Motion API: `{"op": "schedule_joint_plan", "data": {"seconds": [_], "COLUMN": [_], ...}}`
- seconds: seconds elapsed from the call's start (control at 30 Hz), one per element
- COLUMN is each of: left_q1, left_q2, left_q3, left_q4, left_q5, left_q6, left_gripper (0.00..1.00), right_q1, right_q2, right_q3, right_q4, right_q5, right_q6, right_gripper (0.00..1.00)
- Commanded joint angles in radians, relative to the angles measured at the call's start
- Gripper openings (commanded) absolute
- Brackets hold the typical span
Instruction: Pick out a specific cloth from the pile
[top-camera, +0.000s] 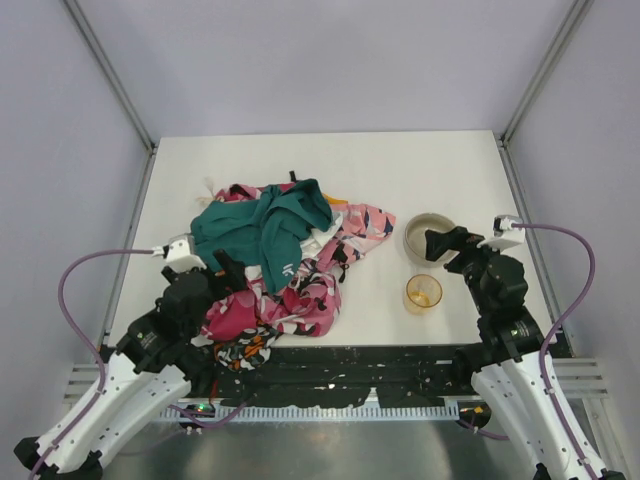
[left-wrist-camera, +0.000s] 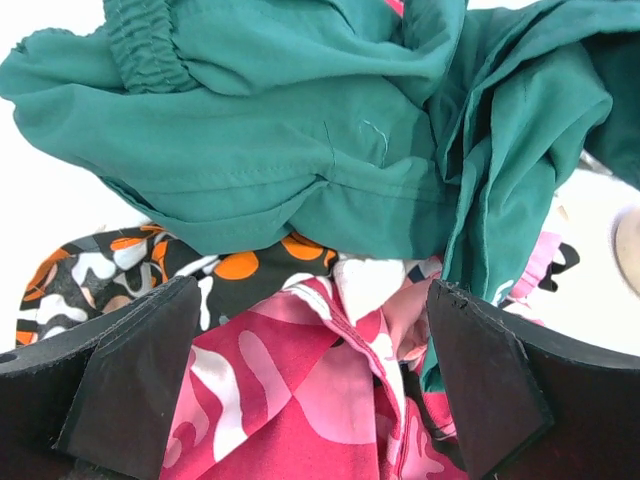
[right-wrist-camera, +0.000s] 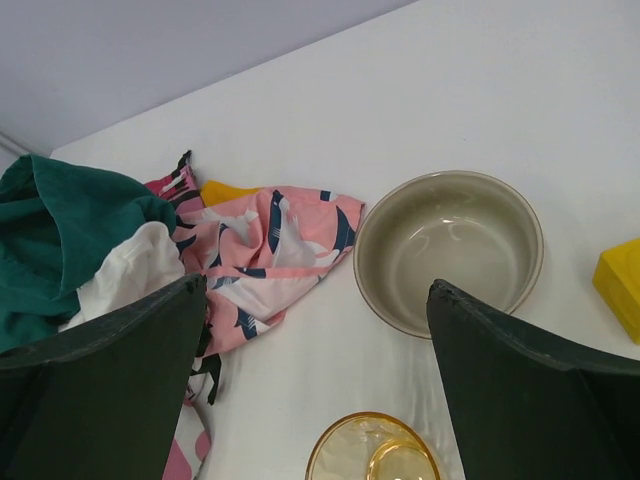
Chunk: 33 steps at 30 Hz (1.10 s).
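Note:
The pile lies at the table's middle left, with a teal cloth on top. Only a small mustard-orange corner of the cloth shows at the pile's far right edge; in the right wrist view it is a yellow-orange patch behind the pink floral cloth. My left gripper is open over the pile's near left part, with magenta patterned fabric between its fingers and teal cloth beyond. My right gripper is open and empty, right of the pile.
A grey-beige bowl stands under my right gripper, with an amber glass cup in front of it. A yellow block sits right of the bowl. A black-orange-white piece lies at the pile's near left.

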Motion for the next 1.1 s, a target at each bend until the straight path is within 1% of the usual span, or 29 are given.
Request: {"op": "schedule_joint_plan", "data": {"seconds": [0.0, 0.07, 0.1, 0.17, 0.23, 0.27, 0.3, 0.37, 0.43, 0.53, 0.6, 0.7, 0.77, 0.83, 1.03, 1.07], "left_q1": [0.004, 0.005, 0.005, 0.005, 0.004, -0.001, -0.012, -0.070, -0.197, -0.396, -0.426, -0.432, -0.432, -0.432, -0.426, -0.420], "left_q2": [0.044, 0.045, 0.043, 0.044, 0.076, 0.112, 0.155, 0.265, 0.387, 0.582, 0.711, 0.872, 0.960, 1.044, 1.273, 1.310], "left_q3": [0.037, 0.028, 0.014, -0.021, -0.050, -0.054, -0.043, 0.012, 0.072, 0.178, 0.248, 0.334, 0.370, 0.408, 0.512, 0.529], "left_q4": [0.015, 0.064, 0.113, 0.225, 0.315, 0.344, 0.349, 0.319, 0.300, 0.294, 0.279, 0.238, 0.224, 0.187, 0.031, 0.003], "left_q5": [0.048, 0.097, 0.156, 0.345, 0.533, 0.565, 0.565, 0.506, 0.388, 0.201, 0.145, 0.119, 0.142, 0.131, -0.028, -0.035], "left_q6": [0.027, 0.071, 0.125, 0.220, 0.282, 0.300, 0.305, 0.338, 0.398, 0.528, 0.568, 0.581, 0.585, 0.564, 0.428, 0.399], "left_gripper": [1.00, 1.00, 1.00, 0.99, 1.00, 1.00, 1.00, 1.00, 1.00, 1.00, 1.00, 1.00, 1.00, 1.00, 1.00, 1.00], "right_q1": [0.001, 0.000, 0.001, 0.001, 0.001, 0.003, 0.001, 0.001, 0.001, 0.001, 0.001, 0.001, 0.001, 0.000, 0.000, 0.001], "right_q2": [0.004, 0.007, 0.009, 0.007, 0.004, 0.006, 0.004, 0.007, 0.009, 0.018, 0.021, 0.020, 0.018, 0.018, 0.020, 0.021], "right_q3": [-0.001, -0.004, -0.004, -0.010, -0.017, -0.021, -0.024, -0.025, -0.030, -0.036, -0.034, -0.030, -0.033, -0.037, -0.037, -0.037], "right_q4": [0.060, 0.068, 0.069, 0.080, 0.092, 0.098, 0.101, 0.106, 0.111, 0.115, 0.112, 0.108, 0.115, 0.118, 0.118, 0.118], "right_q5": [-0.022, -0.027, -0.027, -0.030, -0.041, -0.047, -0.048, -0.045, -0.045, -0.047, -0.047, -0.060, -0.067, -0.067, -0.070, -0.070], "right_q6": [-0.025, -0.032, -0.032, -0.032, -0.033, -0.035, -0.038, -0.041, -0.044, -0.050, -0.059, -0.071, -0.075, -0.076, -0.085, -0.087], "right_gripper": [0.95, 0.95, 0.95, 0.95, 0.95, 0.95, 0.95, 0.95, 0.95, 0.95, 0.95, 0.95, 0.95, 0.95, 0.95, 0.95]}}
